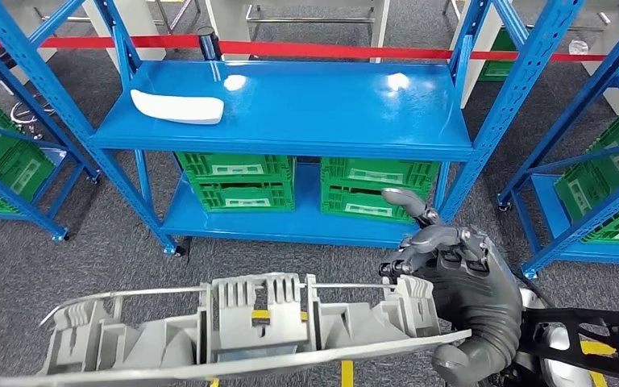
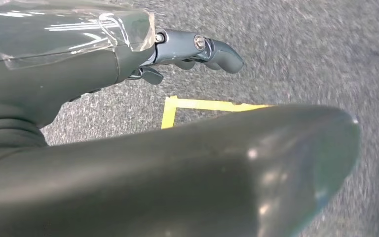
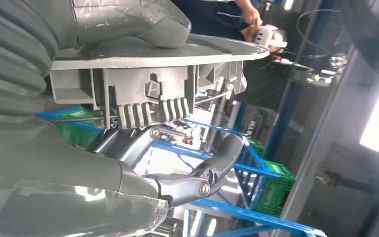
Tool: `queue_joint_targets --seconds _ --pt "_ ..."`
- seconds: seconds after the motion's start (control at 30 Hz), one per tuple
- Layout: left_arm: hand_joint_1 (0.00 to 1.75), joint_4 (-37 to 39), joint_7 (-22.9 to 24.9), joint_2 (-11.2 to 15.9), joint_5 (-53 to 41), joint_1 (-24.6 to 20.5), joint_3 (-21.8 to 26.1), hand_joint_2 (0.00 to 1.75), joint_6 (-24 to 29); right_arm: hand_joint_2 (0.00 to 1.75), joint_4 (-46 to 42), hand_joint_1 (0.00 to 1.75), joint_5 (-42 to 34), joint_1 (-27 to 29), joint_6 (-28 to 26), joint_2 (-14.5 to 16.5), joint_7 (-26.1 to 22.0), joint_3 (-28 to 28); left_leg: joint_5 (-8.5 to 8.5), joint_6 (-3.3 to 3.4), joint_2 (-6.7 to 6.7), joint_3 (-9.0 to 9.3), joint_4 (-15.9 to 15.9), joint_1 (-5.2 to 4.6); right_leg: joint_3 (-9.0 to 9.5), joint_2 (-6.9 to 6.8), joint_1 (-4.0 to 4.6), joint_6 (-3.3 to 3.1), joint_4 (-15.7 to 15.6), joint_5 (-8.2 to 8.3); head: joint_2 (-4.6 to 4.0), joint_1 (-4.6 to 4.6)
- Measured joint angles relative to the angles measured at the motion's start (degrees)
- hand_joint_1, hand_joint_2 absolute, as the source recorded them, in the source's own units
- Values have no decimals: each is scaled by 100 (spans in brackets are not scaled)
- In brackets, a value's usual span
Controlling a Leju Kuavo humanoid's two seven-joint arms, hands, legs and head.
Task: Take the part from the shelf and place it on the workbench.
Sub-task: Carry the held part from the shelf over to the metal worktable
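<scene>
The right hand (image 1: 451, 290) grips one end of the long grey part (image 1: 242, 330), thumb under its rim and fingers curled over the ribbed side, one finger sticking out free. The part is held lengthwise, clear of the shelf. The left hand (image 2: 143, 89) hangs over grey carpet, fingers apart, holding nothing. Farther off, a white piece (image 1: 177, 106) lies on the blue shelf (image 1: 322, 113), green crates (image 1: 238, 181) beneath.

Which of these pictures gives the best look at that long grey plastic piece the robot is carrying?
The head view: the grey part lies nearly full length, ribbed inside up, its end held by the right hand. The right wrist view shows one end close, partly hidden. The left wrist view looks at floor.
</scene>
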Motion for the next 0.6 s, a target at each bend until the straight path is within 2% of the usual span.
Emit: queue_joint_targets --seconds 0.03,0.07,0.1,0.13,0.17,0.2,0.23,0.3,0.33,0.37,0.43,0.47,0.5,0.53,0.57,0.6 --pt "0 39 -85 0 -114 -54 10 0 -62 175 -3 175 26 -1 11 2 32 -34 113 2 0 125 2 6 -78 -3 4 10 5 63 0 0" --pt "0 81 -158 -1 -220 -108 25 0 -106 175 -7 175 49 -2 22 1 53 -71 278 18 -3 360 -220 8 -150 -3 10 21 9 122 0 0" --pt "0 115 -207 1 -296 -157 44 0 -131 175 -13 175 62 -3 31 0 66 -107 381 51 -13 676 -618 4 -206 -2 14 33 11 176 0 0" --pt "0 145 -246 4 -351 -202 66 0 -145 175 -25 175 72 -6 37 -2 76 -144 392 96 -25 1012 -1089 -7 -249 0 25 52 11 228 0 2" --pt "0 167 -266 7 -379 -239 87 0 -151 175 -37 175 75 -12 39 -4 81 -172 350 136 -36 1271 -1472 -25 -274 2 26 82 5 279 0 3" --pt "0 186 -279 11 -393 -268 106 0 -153 175 -46 175 75 -22 40 -5 83 -194 285 179 -47 1423 -1724 -51 -284 2 19 119 -4 327 0 1" --pt "0 204 -291 14 -413 -290 125 0 -154 175 -56 175 76 -32 41 -7 84 -212 260 216 -48 1472 -1833 -77 -292 1 9 161 -16 376 0 -5" --pt "0 254 -342 9 -518 -351 184 0 -176 175 -68 175 127 -41 53 -19 52 -240 386 301 -32 1397 -1902 -95 -325 4 -1 222 -25 429 0 -16" --pt "0 292 -389 6 -608 -402 226 0 -201 175 -75 175 196 -42 63 -34 14 -256 472 351 -22 1336 -1940 -86 -386 9 5 211 59 335 0 -11" --pt "0 340 -448 2 -718 -460 274 0 -233 175 -80 175 292 -45 75 -55 -39 -273 569 390 -12 1263 -1977 -73 -470 13 13 179 239 147 0 -1" --pt "0 463 -593 -3 -957 -571 365 0 -300 175 -85 175 562 -56 95 -109 -160 -305 731 429 -6 1093 -1983 -68 -687 19 14 107 927 -394 0 21" --pt "0 536 -676 -5 -1094 -620 405 0 -324 175 -86 175 690 -61 104 -138 -206 -320 808 425 -2 996 -1970 -73 -762 19 12 117 1297 -564 0 26" --pt "0 621 -771 -7 -1230 -676 446 0 -340 175 -86 175 798 -69 117 -168 -240 -333 881 423 10 890 -1949 -77 -783 19 8 160 1571 -617 0 30" --pt "0 716 -884 -6 -1390 -741 491 0 -347 175 -87 175 863 -80 131 -202 -261 -350 944 416 28 774 -1918 -76 -720 17 4 228 1664 -546 0 34" --pt "0 819 -1001 -3 -1540 -814 535 0 -346 175 -91 175 892 -94 148 -234 -281 -370 1005 404 49 657 -1871 -71 -558 4 -3 301 1549 -412 0 37" --pt "0 935 -1117 2 -1674 -890 591 0 -340 175 -96 175 903 -112 175 -262 -308 -392 1046 387 73 546 -1807 -66 -295 -53 -11 358 1236 -292 0 42"
